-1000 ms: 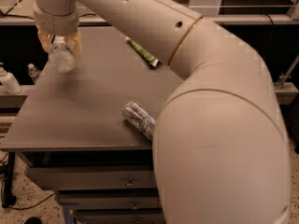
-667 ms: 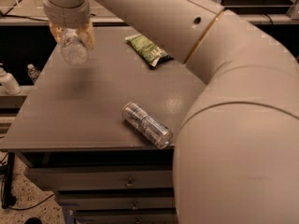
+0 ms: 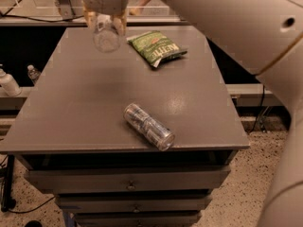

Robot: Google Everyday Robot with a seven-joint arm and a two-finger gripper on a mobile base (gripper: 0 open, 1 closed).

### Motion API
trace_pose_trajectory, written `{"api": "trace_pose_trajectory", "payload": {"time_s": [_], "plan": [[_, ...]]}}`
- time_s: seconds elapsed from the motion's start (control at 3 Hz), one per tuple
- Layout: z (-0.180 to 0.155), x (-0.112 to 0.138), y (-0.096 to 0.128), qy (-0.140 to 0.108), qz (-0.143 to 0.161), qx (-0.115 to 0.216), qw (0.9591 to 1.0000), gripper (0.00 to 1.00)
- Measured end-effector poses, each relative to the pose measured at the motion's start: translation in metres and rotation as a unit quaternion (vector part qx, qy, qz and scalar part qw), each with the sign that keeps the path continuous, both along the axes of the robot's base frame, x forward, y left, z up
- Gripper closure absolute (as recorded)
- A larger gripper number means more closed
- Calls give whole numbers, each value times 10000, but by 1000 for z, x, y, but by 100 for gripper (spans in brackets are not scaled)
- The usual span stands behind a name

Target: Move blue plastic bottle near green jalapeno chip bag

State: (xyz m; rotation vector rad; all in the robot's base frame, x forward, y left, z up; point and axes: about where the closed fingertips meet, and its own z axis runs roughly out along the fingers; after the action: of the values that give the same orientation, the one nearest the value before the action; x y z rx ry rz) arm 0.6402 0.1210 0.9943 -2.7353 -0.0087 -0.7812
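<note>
Cream two-finger gripper (image 3: 106,25) is hanging over the far-left part of the flat grey table (image 3: 71,103), near the top of the view. Its pale fingers (image 3: 90,19) are pressing in on either side of the blue plastic bottle (image 3: 106,39) – a clear, pale-tinted round body seen almost end-on – so the tool is clamped on it. The bottle is sitting just below the gripper, over the tabletop. Its lower end is clear of the surface.

Flat, crinkled green jalapeno chip bag (image 3: 158,48) with white lettering is lying on the far middle of the table, turned on a diagonal. It is just to the right of the bottle – near, with a narrow strip of bare grey showing between them.

Shiny silver-blue metal can (image 3: 148,126) is lying on its side close to the front edge, angled, well apart from both bottle and bag.

Thick cream arm (image 3: 246,27) is sweeping in from the right side and across the top to the gripper.

Grey drawers (image 3: 128,179) are showing under the tabletop. A small white pump bottle (image 3: 7,82) is standing on a lower ledge off the table's left side.
</note>
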Motion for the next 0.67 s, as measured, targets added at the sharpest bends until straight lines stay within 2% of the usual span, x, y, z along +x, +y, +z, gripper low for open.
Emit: {"api": "trace_pose_trajectory", "payload": {"time_s": [0.33,0.67], "plan": [[11,6,-39,-229,-62,404,9989,100],[24,12,-85,-552,-139,914,9942,100]]}}
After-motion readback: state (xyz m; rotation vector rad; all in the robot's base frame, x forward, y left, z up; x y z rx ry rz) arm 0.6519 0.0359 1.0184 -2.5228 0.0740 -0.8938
